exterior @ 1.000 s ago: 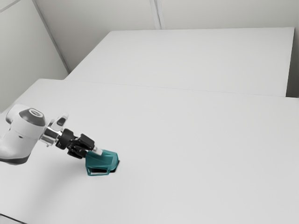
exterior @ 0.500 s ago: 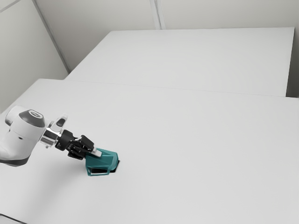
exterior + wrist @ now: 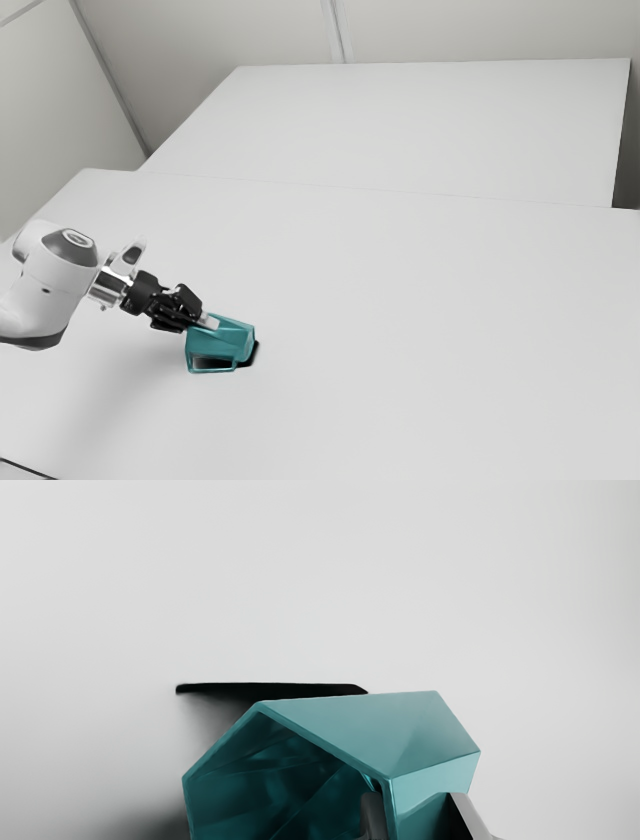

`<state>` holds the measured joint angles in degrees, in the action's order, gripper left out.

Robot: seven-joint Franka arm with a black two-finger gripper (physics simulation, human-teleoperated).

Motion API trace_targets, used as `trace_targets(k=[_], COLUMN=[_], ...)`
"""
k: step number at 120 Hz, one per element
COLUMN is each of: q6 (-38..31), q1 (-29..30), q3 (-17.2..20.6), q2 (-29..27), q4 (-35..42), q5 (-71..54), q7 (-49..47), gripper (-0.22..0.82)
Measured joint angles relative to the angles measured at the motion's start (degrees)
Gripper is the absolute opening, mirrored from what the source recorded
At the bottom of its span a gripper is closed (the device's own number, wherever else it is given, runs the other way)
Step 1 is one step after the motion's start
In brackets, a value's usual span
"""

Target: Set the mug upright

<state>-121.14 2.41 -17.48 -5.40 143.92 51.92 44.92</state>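
One mug (image 3: 225,340), teal, tipped over on its side above the table (image 3: 420,300), can't tell if it's touching down. Gripper (image 3: 207,322) is at the mug's rim and it's pinching the wall: one finger (image 3: 372,817) inside the mug, the other (image 3: 470,812) against the outside. Dark shadow (image 3: 270,689) just beside the mug, arm (image 3: 50,285) off toward the exterior view's left of it.
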Motion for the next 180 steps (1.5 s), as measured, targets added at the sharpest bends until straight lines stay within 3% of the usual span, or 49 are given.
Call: trace_targets(k=[40,60,80,105,144,180], q6=[-0.2,0.2,0.4,2.4,7.2,-2.3], q1=[-0.6,-0.4,-0.6,-0.9,-2.0,-1.3], q3=[0.6,2.5,5.1,8.4,9.1,9.0], q2=[-0.4,-0.5,0.2,2.4,8.6,9.0], q4=[-1.7,-7.1,-13.0,-20.1,-26.7,-24.0], q5=[-0.1,-1.4,-9.2,-27.9,-52.0,-55.6], q7=[-0.6,-1.2,-3.3,-10.1,-23.9,-33.9], gripper=[-0.16,-0.17,-0.18,-0.18,-0.18,-0.18])
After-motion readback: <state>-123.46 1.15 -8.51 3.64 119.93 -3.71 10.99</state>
